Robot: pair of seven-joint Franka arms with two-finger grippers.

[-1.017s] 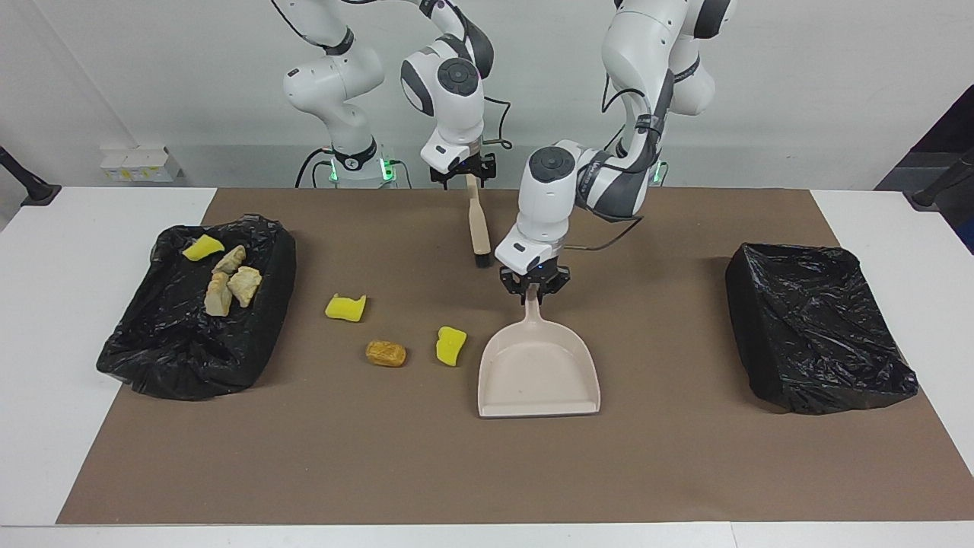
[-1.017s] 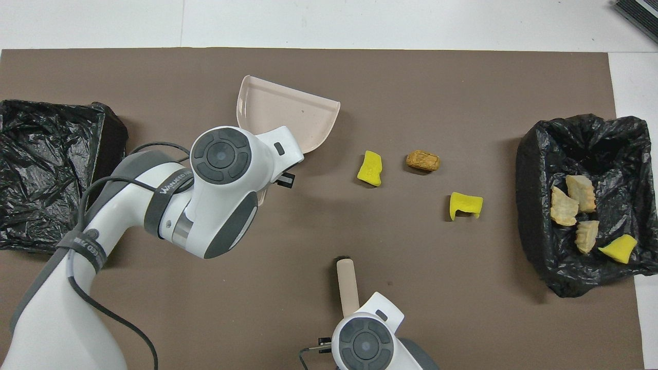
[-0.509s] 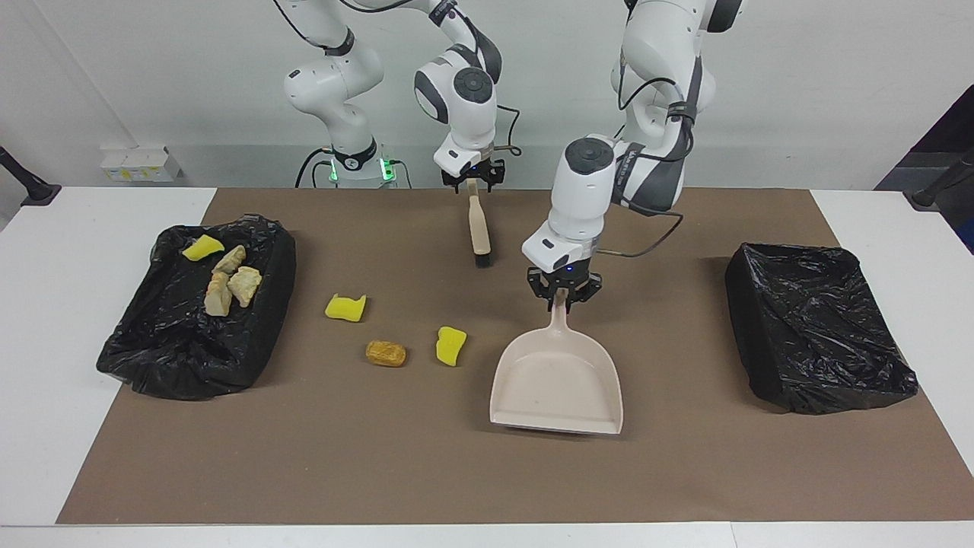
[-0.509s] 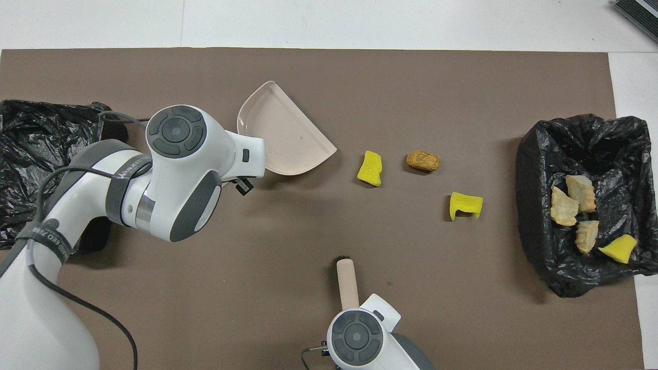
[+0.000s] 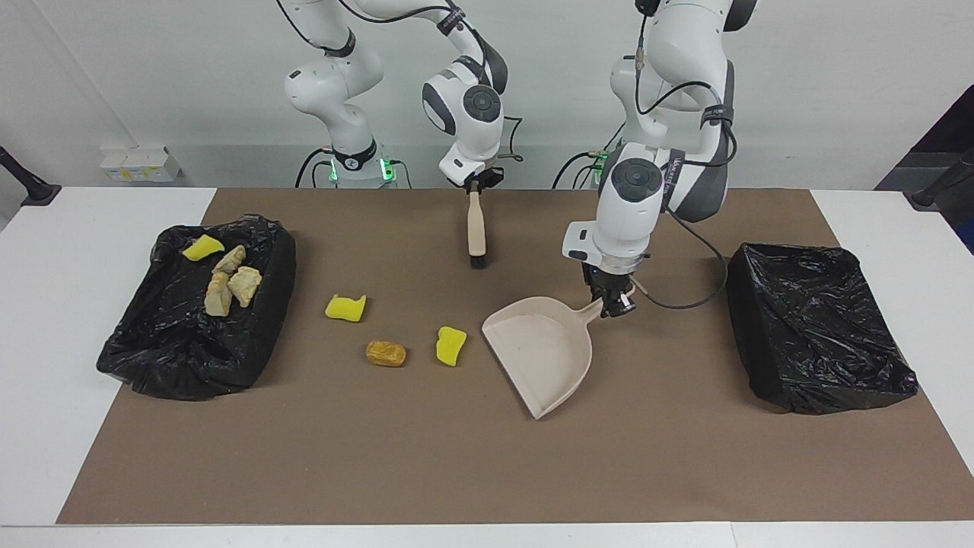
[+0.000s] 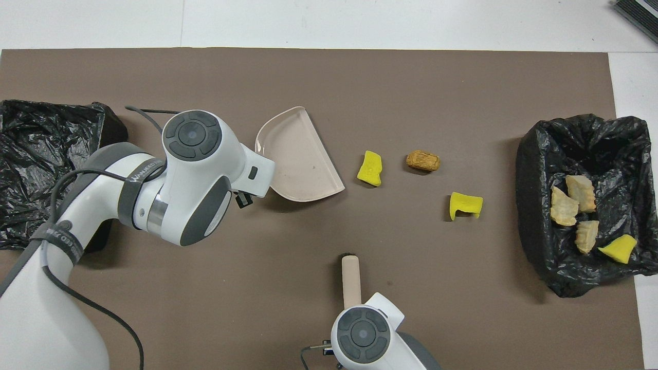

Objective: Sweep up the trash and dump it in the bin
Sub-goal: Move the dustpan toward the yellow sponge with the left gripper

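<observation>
Setup for sweep: left hand (image 5: 613, 303) pinching dustpan (image 5: 542, 352) handle, right hand (image 5: 476, 183) pinching brush (image 5: 477, 228) handle, mid-counter. Next: brush behind three loose scraps (image 5: 386, 353), push into pan.

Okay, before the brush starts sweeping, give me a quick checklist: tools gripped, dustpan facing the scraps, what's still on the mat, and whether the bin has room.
1. Left gripper shut on the dustpan handle: ok.
2. Right gripper shut on the brush handle: ok.
3. Dustpan mouth turned toward the loose scraps: ok.
4. Mat free of scraps: not ok; yellow sponge chunk, brown bread lump and notched yellow sponge lie loose.
5. Brush placed to push scraps into the dustpan: not ok; it is nearer to the robots than all three.
6. Bin with trash has room: ok.
</observation>
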